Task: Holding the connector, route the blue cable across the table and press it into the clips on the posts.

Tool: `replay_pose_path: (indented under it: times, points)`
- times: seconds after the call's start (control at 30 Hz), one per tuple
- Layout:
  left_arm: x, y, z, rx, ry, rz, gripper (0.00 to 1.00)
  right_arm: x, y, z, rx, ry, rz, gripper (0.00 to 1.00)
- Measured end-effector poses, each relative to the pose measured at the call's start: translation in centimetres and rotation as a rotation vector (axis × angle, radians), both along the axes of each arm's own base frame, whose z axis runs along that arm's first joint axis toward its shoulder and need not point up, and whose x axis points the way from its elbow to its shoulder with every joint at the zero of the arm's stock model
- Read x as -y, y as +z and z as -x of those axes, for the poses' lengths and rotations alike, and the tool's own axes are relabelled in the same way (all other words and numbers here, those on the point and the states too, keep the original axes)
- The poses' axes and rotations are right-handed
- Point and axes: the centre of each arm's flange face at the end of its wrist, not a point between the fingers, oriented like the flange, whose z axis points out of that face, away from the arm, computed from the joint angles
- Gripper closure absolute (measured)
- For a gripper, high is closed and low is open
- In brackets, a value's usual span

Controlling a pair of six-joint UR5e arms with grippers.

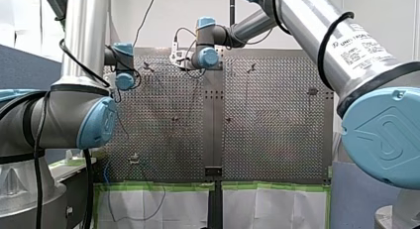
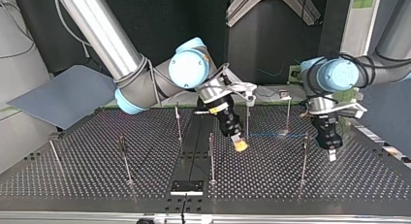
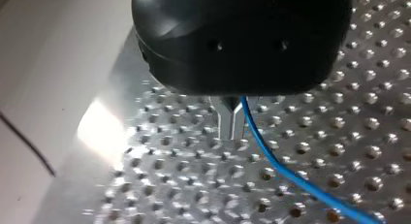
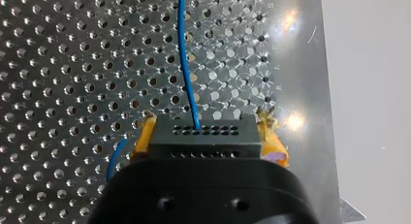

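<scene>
At the middle of the top view, just left of the blue line, my right claw [image 2: 238, 145] hangs tipped down over the table [image 2: 72, 185]. It is clenched on the connector [image 4: 203, 136]. In its own wrist view the yellow pads [image 4: 144, 134] squeeze the black block from both sides, and the blue cable [image 2: 274, 135] leaves the block's face and runs ahead of the fingers. I judge that I grip the block and not the wire so that the free length can swing and be steered. Moving right in the top view, the cable stretches low and nearly level above the holes. It passes close to two of the thin posts [image 2: 248, 120], but I cannot tell whether it sits in any clip. At the right of that view my left claw [image 2: 331, 153] points straight down near another post. Its metal fingers [image 3: 225, 120] are drawn together, and the cable comes out at their root and trails away beside them, so I take it to be pinched there. Held at both ends like this, the span stays taut enough to be lowered onto a clip, which seems to be the step in hand.
</scene>
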Motion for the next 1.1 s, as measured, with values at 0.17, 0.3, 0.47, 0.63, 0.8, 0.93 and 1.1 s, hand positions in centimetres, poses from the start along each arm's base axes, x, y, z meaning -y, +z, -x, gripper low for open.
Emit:
replay_pose_path:
  times: [0.17, 0.3, 0.47, 0.63, 0.8, 0.93, 1.1]
  points:
    - [-0.5, -0.4, -1.3, 0.004, -0.028, 0.015, 1.0, 0.1, 0.0, 0.1, -0.004, -0.012, 0.004, 1.0]
    - [-0.6, -1.5, -2.1, -0.027, -0.033, 0.014, 1.0, 0.3, 0.0, 0.3, -0.006, -0.032, 0.004, 1.0]
    - [-0.9, -2.1, -2.2, -0.051, -0.02, 0.019, 1.0, 0.3, 0.0, 0.3, -0.005, -0.039, 0.005, 1.0]
    - [-1.1, -2.5, -1.8, -0.08, 0.006, 0.044, 1.0, 0.3, 0.0, 0.3, -0.004, -0.038, 0.005, 1.0]
    - [-0.8, -2.2, -0.8, -0.106, 0.034, 0.084, 0.87, 0.3, 0.0, 0.3, -0.004, -0.037, 0.006, 1.0]
    - [-0.4, -1.8, 0.6, -0.123, 0.04, 0.11, 0.8, 0.3, 0.0, 0.2, -0.005, -0.036, 0.007, 1.0]
    - [-0.5, -1.0, 2.6, -0.097, 0.033, 0.152, 0.4, 0.3, 0.0, 0.2, -0.013, -0.037, 0.014, 1.0]
